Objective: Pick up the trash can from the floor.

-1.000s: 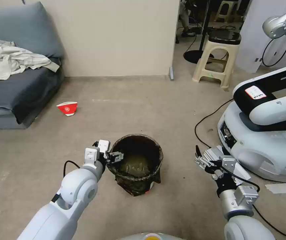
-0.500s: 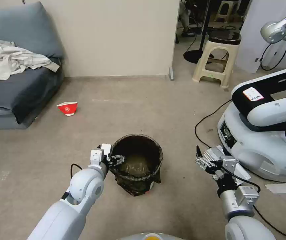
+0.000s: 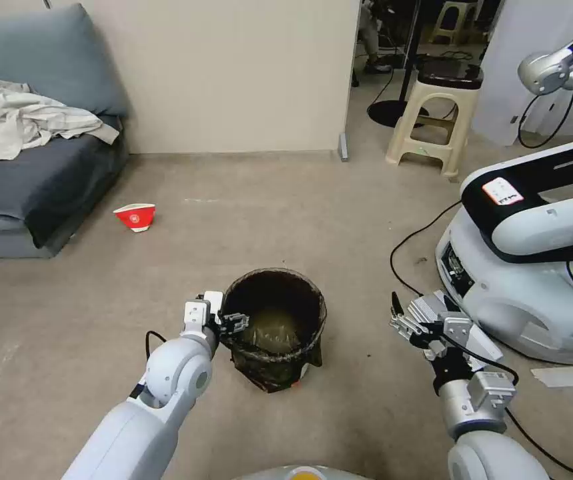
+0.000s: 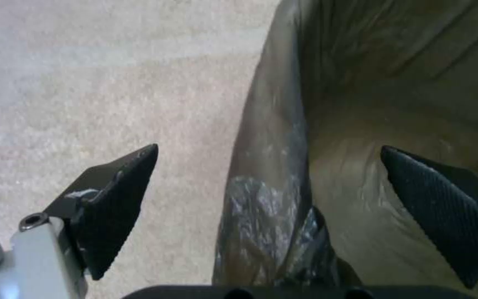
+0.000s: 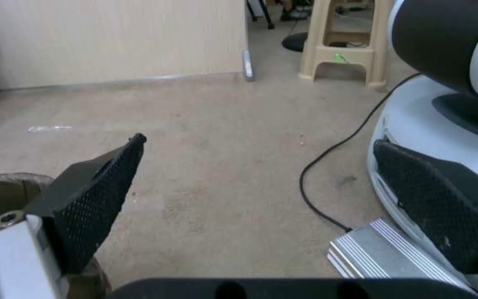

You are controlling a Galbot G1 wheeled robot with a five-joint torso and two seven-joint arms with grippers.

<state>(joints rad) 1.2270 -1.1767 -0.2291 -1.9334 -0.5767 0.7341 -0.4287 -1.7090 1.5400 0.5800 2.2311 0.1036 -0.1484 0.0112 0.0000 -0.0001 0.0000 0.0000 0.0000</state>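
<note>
Grey sofa (image 3: 33, 167), beige wall (image 3: 233, 73), plastic stool (image 3: 433, 120).

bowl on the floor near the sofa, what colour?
Red with a white rim and base: the bowl shows best in the head view.

Even, soft indoor light, no hard shadows. Dim inside the trash can (image 3: 274, 327). Wrist views soft and blurred; head view bends at the edges.
</note>
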